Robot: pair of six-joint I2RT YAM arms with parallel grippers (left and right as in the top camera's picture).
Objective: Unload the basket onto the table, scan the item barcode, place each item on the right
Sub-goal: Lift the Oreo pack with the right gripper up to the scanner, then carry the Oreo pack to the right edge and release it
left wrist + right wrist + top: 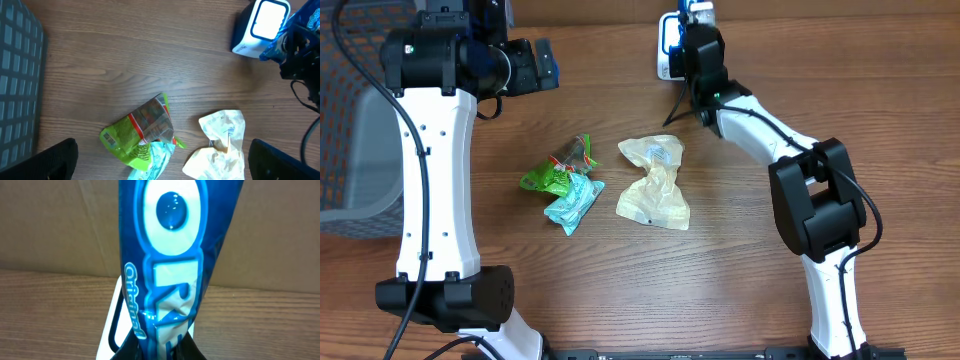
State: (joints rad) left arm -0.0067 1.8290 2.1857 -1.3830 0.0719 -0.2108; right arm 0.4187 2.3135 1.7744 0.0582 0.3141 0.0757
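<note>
Right claw [160,350] is clamped narrow on the lower end of a blue packet [170,260], which stands upright out of the jaws. It's up at the far edge of the counter [720,280], just beside the scanner [665,60]. We can't tell if they touch.

Left claw [548,62] is wide and holds nothing. It hangs over the far left part of the counter, well apart from the scanner.

Progress, as we judge it:
- pick is done and the packet is presented at the scanner
- we see no sign that a read has registered
- no barcode shows on the face we can see, only the brand print, so the packet may need turning toward the window
- green pouch [552,170], teal pouch [575,203] and cream wrapper [655,185] lie mid-counter untouched; green and teal touch, cream is just beside them
- if those need scanning too, most of the job is left

Grey basket [370,150] sits at the left edge. We can't see its contents.

Views:
- overhead gives the layout of both arms, but the right wrist hides most of the packet
- right wrist is the only view of the grip and print; the scanner is just a white sliver behind the packet
- left wrist best shows the scanner's lit window, with the packet off to one side of it rather than squarely in front
</note>
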